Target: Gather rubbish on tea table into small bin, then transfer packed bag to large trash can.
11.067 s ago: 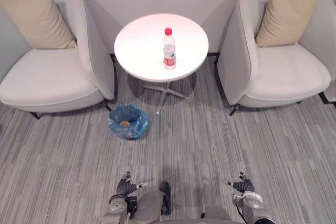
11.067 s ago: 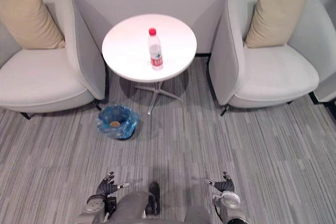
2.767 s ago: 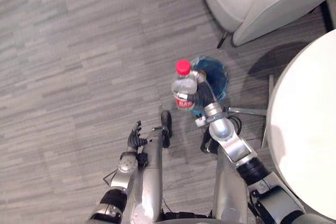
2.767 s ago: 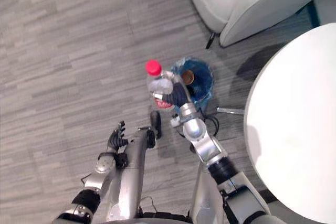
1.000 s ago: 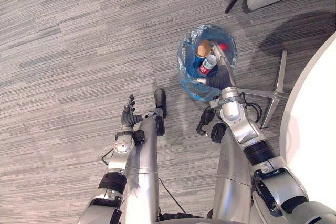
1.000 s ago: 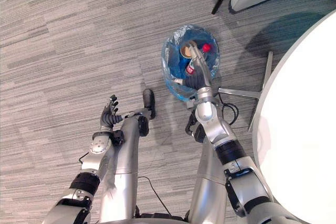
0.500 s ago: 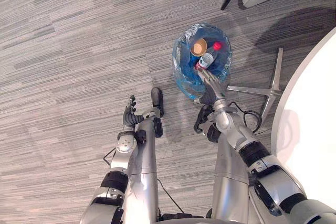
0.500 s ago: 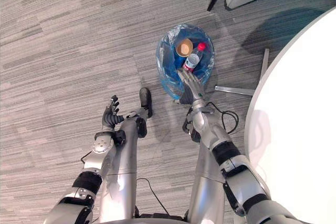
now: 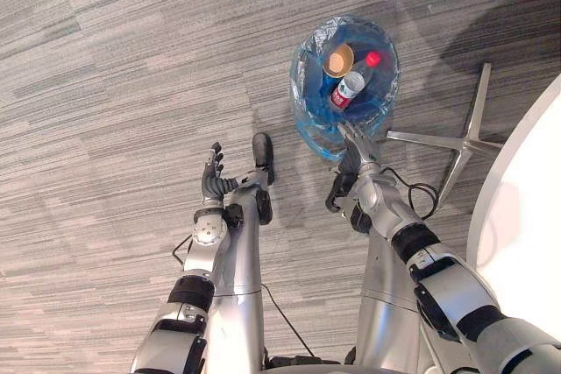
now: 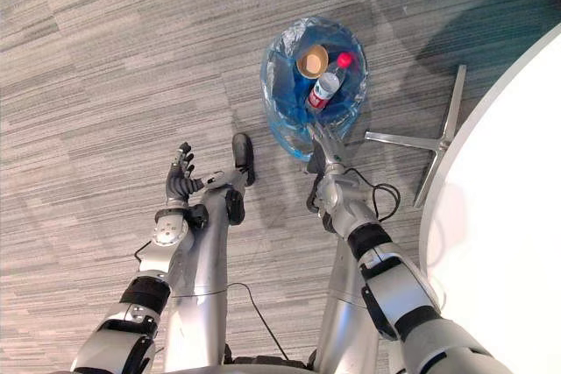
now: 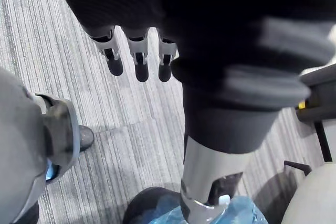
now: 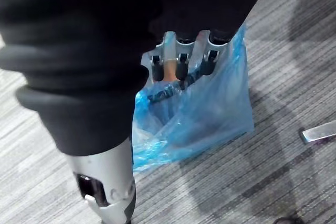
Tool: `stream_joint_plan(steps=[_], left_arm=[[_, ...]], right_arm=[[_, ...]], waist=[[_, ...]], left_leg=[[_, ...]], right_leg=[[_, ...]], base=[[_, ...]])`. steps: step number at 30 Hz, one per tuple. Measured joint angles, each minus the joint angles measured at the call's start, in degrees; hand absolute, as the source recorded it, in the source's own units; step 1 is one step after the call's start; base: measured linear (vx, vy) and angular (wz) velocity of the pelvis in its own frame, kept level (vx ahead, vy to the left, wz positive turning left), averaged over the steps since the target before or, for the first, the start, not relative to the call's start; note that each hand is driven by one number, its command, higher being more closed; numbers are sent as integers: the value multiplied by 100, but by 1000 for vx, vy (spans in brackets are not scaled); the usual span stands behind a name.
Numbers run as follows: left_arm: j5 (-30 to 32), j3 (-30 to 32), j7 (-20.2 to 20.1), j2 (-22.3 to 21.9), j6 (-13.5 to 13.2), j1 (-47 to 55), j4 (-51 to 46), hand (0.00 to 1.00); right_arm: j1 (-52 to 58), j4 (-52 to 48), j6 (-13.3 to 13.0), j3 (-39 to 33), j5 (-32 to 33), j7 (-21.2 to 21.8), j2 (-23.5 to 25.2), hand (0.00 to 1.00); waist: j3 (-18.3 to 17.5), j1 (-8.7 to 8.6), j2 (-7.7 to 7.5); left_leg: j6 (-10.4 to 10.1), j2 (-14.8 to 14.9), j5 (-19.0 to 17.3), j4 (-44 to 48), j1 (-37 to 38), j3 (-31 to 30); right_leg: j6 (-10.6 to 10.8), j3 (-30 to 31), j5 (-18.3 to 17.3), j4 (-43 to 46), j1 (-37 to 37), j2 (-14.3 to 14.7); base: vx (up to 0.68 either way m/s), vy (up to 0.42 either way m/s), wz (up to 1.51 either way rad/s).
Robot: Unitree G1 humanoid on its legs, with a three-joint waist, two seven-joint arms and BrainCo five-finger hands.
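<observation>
back out of the small bin point(image 9: 308, 124) since a second ago, the right hand point(image 9: 358, 151) is now at its near rim, fingers straight and empty. the white tea table point(image 9: 535, 243) runs along the right edge, and the blue-bagged bin stands on the carpet point(image 9: 114, 85) near it. the left hand point(image 9: 213, 183) hangs relaxed over the carpet, holding nothing. the bottle point(image 9: 348, 89) lies inside the bin beside a paper cup point(image 9: 338, 59).

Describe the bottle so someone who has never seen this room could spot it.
Start at the white round table, then look to the small blue-lined bin beside its metal foot. Inside leans a clear bottle; its red cap and slim shape set it apart from the brown paper cup beside it.
</observation>
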Motion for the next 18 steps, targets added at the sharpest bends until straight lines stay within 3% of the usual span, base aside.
stream_joint_plan(steps=[18], left_arm=[[-112, -5, -1, 41, 29, -28, -76, 0]], right_arm=[[-178, 171, 10, -97, 480, -83, -77, 100]], waist=[[-20, 247, 34]], left_leg=[[-2, -22, -7, 303, -340, -122]], right_leg=[[-45, -70, -144, 345, -268, -72]], base=[[-30, 6, 3]])
